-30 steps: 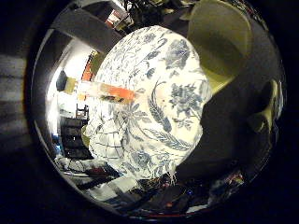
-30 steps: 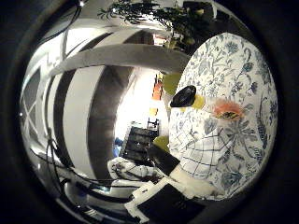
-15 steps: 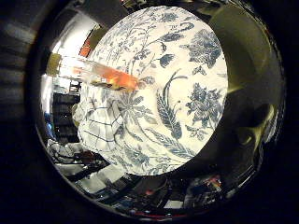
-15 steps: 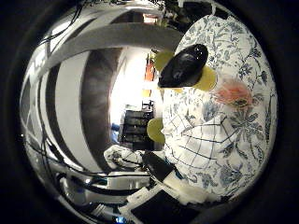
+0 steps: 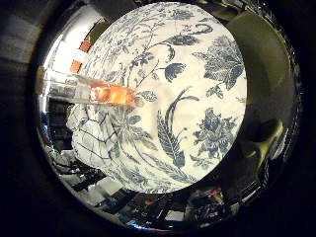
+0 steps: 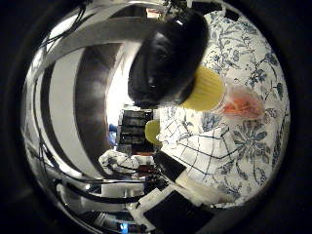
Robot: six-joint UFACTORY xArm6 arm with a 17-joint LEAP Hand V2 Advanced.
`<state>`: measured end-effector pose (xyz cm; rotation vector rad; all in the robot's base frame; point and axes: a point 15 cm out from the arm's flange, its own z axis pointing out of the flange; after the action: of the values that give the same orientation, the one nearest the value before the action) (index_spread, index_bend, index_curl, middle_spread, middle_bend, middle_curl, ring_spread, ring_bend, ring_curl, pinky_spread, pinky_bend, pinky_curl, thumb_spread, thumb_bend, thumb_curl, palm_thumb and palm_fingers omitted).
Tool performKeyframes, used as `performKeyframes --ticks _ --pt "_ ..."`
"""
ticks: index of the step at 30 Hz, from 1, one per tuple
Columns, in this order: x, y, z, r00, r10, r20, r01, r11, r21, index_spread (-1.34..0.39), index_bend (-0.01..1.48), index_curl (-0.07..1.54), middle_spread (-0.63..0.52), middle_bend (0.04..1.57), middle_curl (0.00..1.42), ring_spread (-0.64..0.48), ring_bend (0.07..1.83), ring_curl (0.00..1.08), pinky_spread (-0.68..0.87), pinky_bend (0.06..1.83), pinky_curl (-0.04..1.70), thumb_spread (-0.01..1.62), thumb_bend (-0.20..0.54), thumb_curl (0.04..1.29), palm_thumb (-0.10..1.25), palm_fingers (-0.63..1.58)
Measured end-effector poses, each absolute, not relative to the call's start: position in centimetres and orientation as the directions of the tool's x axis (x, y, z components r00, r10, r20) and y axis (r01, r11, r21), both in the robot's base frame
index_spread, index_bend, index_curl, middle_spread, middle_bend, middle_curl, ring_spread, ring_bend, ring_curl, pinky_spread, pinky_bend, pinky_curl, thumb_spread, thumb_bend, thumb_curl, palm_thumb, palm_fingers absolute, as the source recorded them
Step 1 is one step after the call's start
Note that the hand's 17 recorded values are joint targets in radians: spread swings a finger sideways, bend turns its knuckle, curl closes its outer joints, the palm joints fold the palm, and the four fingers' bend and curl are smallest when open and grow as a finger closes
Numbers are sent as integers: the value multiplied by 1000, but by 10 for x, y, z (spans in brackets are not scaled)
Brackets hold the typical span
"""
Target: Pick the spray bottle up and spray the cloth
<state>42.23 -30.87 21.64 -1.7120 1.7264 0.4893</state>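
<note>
The spray bottle stands on a round table under a blue-and-white floral tablecloth (image 5: 188, 109). In the thumb side palm view its black spray head (image 6: 166, 57) and yellow collar (image 6: 203, 91) fill much of the view, close to the palm, with orange liquid (image 6: 244, 100) below. In the little finger side palm view the clear bottle with orange liquid (image 5: 107, 93) shows near the table's edge. The white checked cloth (image 6: 210, 148) lies on the table beside the bottle. A white and black part of my hand (image 6: 166, 203) shows at the view's edge.
Yellow-green chairs (image 5: 265, 69) stand by the table's far side. Dark furniture and shelving (image 6: 136, 127) stand on the floor beyond the table's edge.
The camera has moved closer to the bottle: its black head has grown from small to filling much of the thumb side view. The table also fills more of the little finger side view.
</note>
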Motion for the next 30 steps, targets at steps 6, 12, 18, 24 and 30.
performKeyframes --ticks 6,12,18,24,30 --pt "428 -299 200 58 -708 -703 -984 79 -161 -171 152 261 54 347 356 93 509 283 217 351 294 883 -28 314 559 326" --pt "437 -264 201 81 -605 -792 -984 78 -160 -317 196 290 -189 573 447 -205 833 363 -186 562 292 883 -20 331 668 1039" --pt "423 -204 214 86 -361 -929 -996 -10 -88 -367 629 562 -186 970 620 -225 1057 502 -410 935 475 874 -12 411 900 1375" --pt "429 -181 231 71 -237 -969 -997 -16 -69 -277 988 742 -123 1209 687 -198 1276 592 -301 1182 624 855 -15 489 980 1276" --pt "431 -182 255 81 -218 -973 -996 6 -84 -211 1115 784 -101 1320 690 -186 1380 637 -225 1272 744 913 -10 531 1041 1192"
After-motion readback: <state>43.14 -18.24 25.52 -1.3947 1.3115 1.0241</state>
